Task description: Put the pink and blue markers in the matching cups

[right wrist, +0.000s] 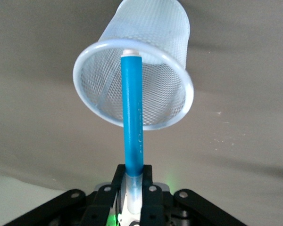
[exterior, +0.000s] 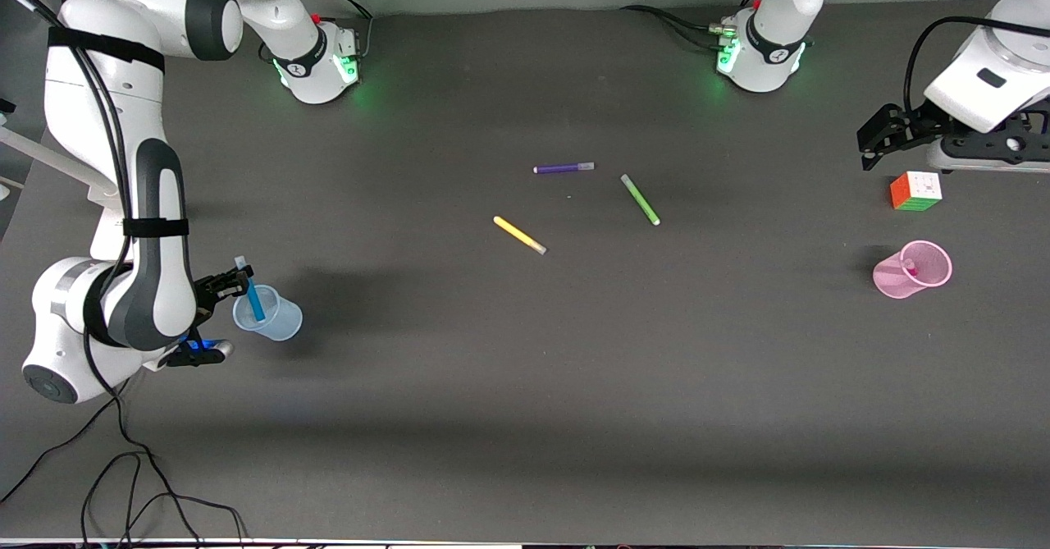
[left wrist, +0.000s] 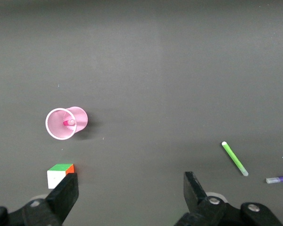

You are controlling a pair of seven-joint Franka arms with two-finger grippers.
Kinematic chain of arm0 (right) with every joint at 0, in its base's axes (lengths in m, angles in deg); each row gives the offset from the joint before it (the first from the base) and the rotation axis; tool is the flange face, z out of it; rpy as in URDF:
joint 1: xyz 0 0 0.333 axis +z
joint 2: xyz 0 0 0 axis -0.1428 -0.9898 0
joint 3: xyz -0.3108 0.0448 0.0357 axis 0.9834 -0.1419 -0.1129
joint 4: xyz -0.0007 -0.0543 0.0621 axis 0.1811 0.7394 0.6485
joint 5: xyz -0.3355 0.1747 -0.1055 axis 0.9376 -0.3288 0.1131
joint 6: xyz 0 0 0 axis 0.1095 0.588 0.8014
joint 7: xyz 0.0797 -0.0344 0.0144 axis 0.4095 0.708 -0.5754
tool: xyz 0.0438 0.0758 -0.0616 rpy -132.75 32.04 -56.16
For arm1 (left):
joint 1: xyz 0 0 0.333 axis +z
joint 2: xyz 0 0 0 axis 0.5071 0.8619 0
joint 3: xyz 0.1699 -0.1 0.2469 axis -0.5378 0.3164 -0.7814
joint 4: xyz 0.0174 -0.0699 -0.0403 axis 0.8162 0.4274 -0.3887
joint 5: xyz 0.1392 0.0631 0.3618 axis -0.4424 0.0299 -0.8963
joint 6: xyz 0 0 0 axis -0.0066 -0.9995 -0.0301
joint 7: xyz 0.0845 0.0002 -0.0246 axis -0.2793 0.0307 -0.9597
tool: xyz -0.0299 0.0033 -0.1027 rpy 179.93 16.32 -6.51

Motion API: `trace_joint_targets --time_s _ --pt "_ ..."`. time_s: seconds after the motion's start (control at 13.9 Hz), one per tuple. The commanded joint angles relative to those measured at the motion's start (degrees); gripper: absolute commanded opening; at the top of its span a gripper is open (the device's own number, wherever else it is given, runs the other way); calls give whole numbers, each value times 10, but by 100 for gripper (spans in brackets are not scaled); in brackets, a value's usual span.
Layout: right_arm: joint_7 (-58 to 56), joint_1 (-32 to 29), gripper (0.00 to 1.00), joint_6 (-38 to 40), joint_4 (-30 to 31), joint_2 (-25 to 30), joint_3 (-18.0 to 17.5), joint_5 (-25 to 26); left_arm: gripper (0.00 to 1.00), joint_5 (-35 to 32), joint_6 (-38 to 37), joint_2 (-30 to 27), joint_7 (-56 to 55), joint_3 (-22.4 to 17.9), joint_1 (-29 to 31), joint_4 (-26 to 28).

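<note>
Pale blue mesh cup [exterior: 268, 313] at the right arm's end of the table; right gripper [exterior: 232, 283] clamped on the blue marker [exterior: 254, 301], whose lower end sits inside the cup. Pink cup [exterior: 912, 269] at the left arm's end holds the pink marker [exterior: 909, 267]; a colour cube [exterior: 916, 190] sits just beside it, farther from the front camera. Left gripper [exterior: 882, 140] waits over the table near the cube, jaws apart. Dark grey table [exterior: 525, 385]; yellow pen [exterior: 519, 235], green pen [exterior: 640, 199] and purple pen [exterior: 563, 168] lie mid-table between the cups.

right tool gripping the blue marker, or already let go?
Touching. In the right wrist view the right tool is shut on the blue marker at its capped end, fingers pressed against both sides, the other end inside the blue cup.
</note>
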Motion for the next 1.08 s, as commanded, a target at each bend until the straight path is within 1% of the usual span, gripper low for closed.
trace_joint_targets --time_s 0.0,0.14,0.22,0.29,0.36,0.43,0.5,0.57,0.79,1.0 --pt "-12 -13 0 18 -34 -20 -6 -13 99 -12 -52 23 -17 -13 -17 -68" --pt "-12 -13 0 15 -35 -23 -6 -13 99 -11 -57 25 -18 -12 -17 -83" --pt "-12 -13 2 14 -36 -24 -7 -13 99 -11 -56 32 -19 -12 -16 -90" --pt "-12 -13 12 13 -36 -25 -6 -13 99 -11 -58 47 -20 -12 -16 -108" --pt "-11 -13 36 12 -36 -25 -7 -13 99 -11 -67 63 -20 -12 -16 -127" --pt "-11 -13 68 10 -36 -25 -7 -12 99 -11 -83 79 -20 -12 -16 -149" --pt "-12 -13 96 10 -38 -25 -7 -13 99 -11 -91 88 -20 -12 -16 -161" --pt "-12 -13 100 10 -39 -24 -7 -13 99 -11 -93 89 -21 -12 -15 -161" --pt "-11 -13 100 11 -44 -15 -6 -12 99 -10 -94 89 -21 -13 -14 -159" --pt "-13 -10 100 14 -43 26 -5 -13 99 -3 -92 96 -20 -13 -15 -161"
